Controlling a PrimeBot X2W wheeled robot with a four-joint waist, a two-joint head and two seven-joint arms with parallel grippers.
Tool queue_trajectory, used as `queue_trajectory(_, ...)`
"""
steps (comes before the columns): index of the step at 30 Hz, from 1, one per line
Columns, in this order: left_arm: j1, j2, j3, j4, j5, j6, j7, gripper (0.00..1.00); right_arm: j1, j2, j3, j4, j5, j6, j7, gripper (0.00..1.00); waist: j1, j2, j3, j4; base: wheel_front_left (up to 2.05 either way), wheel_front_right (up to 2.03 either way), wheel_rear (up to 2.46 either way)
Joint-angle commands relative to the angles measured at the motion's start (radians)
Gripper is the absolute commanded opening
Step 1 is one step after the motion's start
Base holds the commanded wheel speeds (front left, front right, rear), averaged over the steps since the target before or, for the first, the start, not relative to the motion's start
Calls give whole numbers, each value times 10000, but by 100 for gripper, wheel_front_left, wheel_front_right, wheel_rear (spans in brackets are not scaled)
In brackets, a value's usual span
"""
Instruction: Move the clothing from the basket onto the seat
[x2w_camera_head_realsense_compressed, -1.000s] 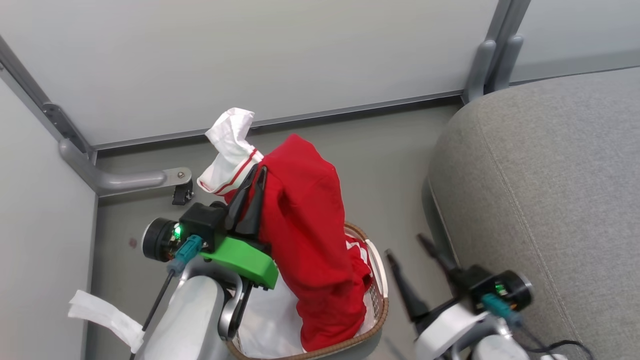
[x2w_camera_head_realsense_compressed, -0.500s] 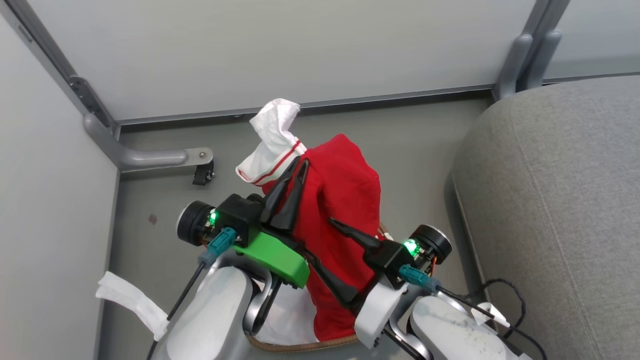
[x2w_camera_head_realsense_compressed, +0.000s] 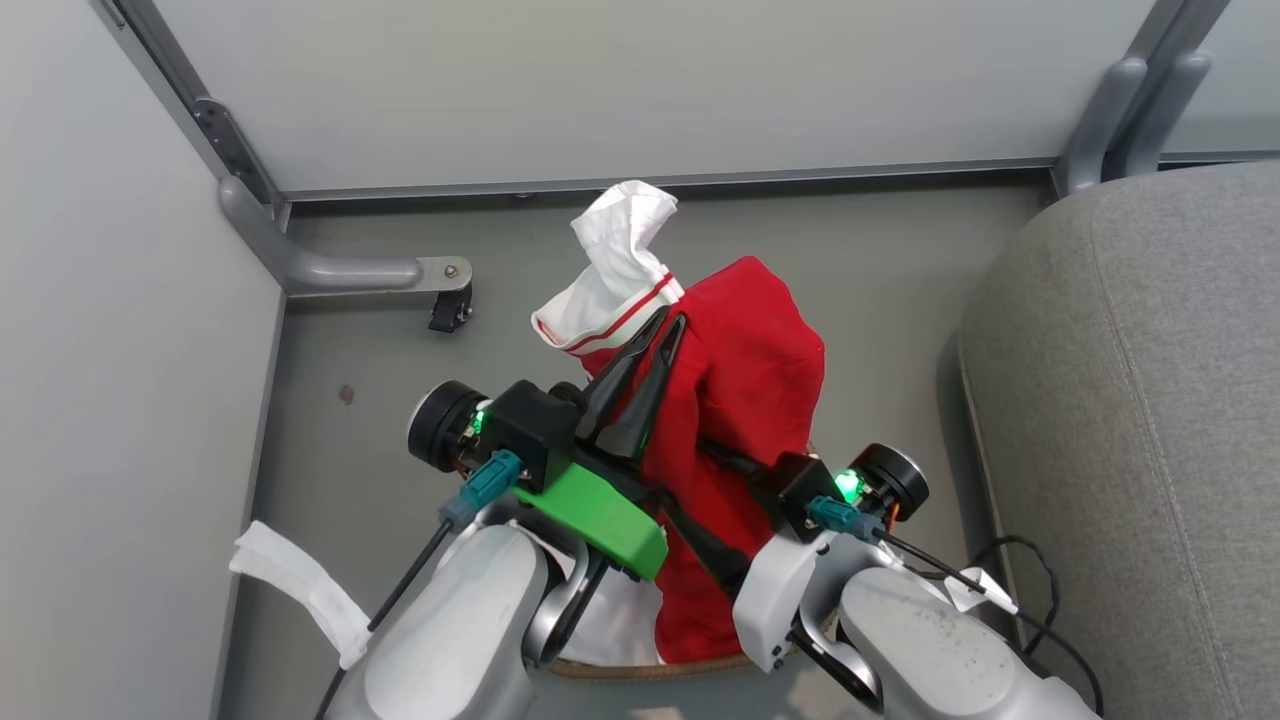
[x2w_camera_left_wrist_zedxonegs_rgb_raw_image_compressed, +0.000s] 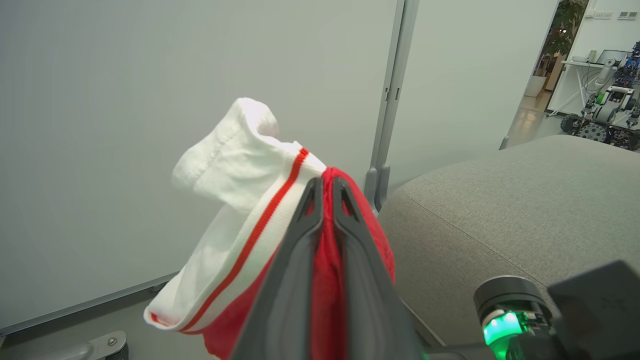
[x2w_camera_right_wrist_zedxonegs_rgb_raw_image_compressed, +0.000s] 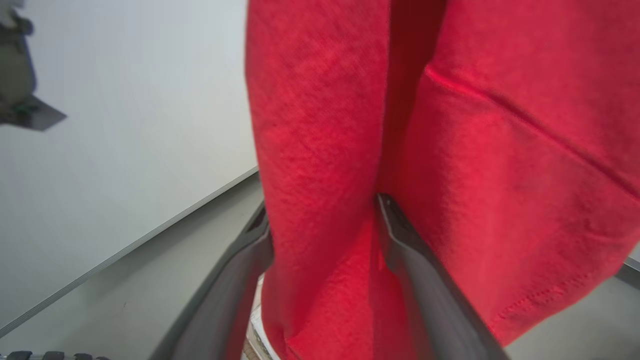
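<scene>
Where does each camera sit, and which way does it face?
Head view: on the head, facing down at the floor; its own left gripper and right gripper, basket, seat.
Left wrist view: on the left wrist, facing the wall along shut fingers pinching the jersey.
Right wrist view: on the right wrist, facing the jersey's red cloth between spread fingers.
Shared: all three show the jersey.

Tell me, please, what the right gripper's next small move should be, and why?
Probably close the right gripper: its open fingers straddle a hanging fold of the clothing, which the left gripper holds shut above the basket. A second grip should steady the carry to the seat.
</scene>
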Motion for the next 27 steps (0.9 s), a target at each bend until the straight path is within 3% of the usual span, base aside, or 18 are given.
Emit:
queue_trajectory(1,-221,22,-57,-66,-101,-16,-9,0,-21,-35,-23,201,151,-10,-48,47,1,0,18,125,0,0,0)
queue_trajectory(2,-239,22,-82,-81,-136,2,-9,0,2,-38,-7,358,193,-10,-48,34,1,0,20,151,0,0,0)
queue_trajectory(3,-263,20,-101,-85,-153,34,-9,0,14,-38,23,516,236,-10,-48,8,1,0,22,176,0,0,0)
queue_trajectory(4,-272,22,-103,-87,-175,52,-9,0,41,-41,1,631,287,-10,-46,0,1,0,21,190,0,0,0)
queue_trajectory(12,-208,20,140,15,-84,150,-9,0,411,-44,-955,1185,95,-10,-35,0,1,0,36,38,0,0,0)
queue_trajectory(20,66,26,537,93,147,133,-9,0,816,-46,-2046,177,-214,-10,-38,0,1,0,69,-237,0,0,0)
queue_trajectory(22,98,20,654,164,230,154,-9,100,1001,-44,-2545,-441,-258,-10,-37,0,1,0,72,-296,0,0,0)
queue_trajectory(27,266,26,970,518,505,165,-4,100,1548,-38,-3544,-2191,-109,-10,-38,0,1,0,13,-540,0,0,0)
